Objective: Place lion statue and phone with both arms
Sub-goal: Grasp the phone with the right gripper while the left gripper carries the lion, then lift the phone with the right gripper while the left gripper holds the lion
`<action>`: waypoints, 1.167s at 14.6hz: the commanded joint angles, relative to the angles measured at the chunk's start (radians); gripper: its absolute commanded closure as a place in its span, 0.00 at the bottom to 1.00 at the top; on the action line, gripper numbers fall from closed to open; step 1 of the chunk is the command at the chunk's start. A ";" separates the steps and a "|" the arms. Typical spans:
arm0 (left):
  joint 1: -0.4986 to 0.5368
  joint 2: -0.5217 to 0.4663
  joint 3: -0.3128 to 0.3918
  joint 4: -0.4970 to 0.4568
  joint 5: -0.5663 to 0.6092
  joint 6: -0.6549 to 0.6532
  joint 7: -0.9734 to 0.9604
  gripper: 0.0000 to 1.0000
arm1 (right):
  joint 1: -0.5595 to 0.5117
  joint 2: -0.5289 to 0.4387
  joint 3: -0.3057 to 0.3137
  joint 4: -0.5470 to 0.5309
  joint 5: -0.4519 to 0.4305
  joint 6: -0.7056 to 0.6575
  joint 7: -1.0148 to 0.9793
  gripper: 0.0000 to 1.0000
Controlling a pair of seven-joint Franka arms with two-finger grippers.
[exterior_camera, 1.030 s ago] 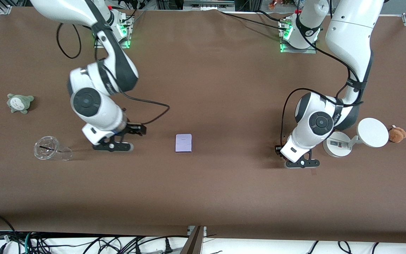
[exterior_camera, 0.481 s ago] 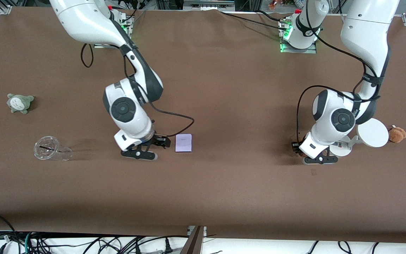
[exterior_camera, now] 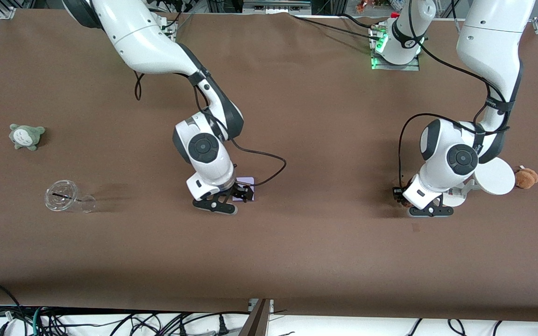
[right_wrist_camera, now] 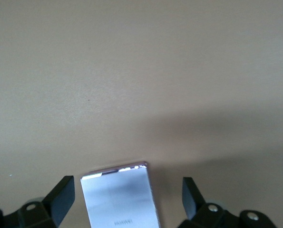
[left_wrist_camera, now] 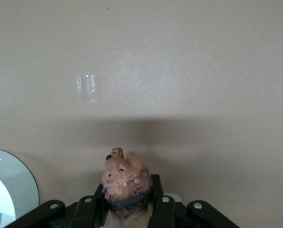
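The phone [right_wrist_camera: 121, 194] lies flat on the table [exterior_camera: 297, 252], and we see it between the spread fingers of the right gripper [right_wrist_camera: 127, 202], with open cloth showing on either side of it. In the right wrist view its long axis runs straight out from the palm, so its two long edges face the two fingertips [right_wrist_camera: 63, 194]. That is the relation our next move turns on: as we judge it, the jaws, standing wide, need only come down and close across the phone's short width. Neither finger touches the phone that we can see. In the front view the right gripper [exterior_camera: 222, 199] covers most of the phone [exterior_camera: 249, 180], leaving only parts of its pale edges showing.

The lion statue [left_wrist_camera: 125, 183] is pinched in the left gripper [left_wrist_camera: 127, 204], head end pointing out past the fingertips, jaws closed narrow against its body. In the front view the left gripper [exterior_camera: 425, 205] sits low over the table just beside the white stand [exterior_camera: 493, 176], with a tan plush [exterior_camera: 527, 177] near the stand's disc.

The right arm is plainly the nearer one to the phone; the left is well apart from it. A clear cup [exterior_camera: 63, 196] and a grey-green plush [exterior_camera: 26, 135] lie toward the right arm's end.
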 commanded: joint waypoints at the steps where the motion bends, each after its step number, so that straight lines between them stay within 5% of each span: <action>1: 0.033 -0.004 -0.011 -0.021 0.037 0.042 0.037 1.00 | 0.034 0.066 -0.012 0.040 -0.050 0.072 0.029 0.00; 8: 0.061 0.029 -0.013 -0.028 0.037 0.088 0.076 1.00 | 0.033 0.092 -0.009 0.038 -0.067 0.106 -0.198 0.00; 17: 0.055 0.035 -0.014 -0.026 0.026 0.086 0.057 1.00 | 0.031 0.098 -0.008 0.037 -0.059 0.109 -0.201 0.00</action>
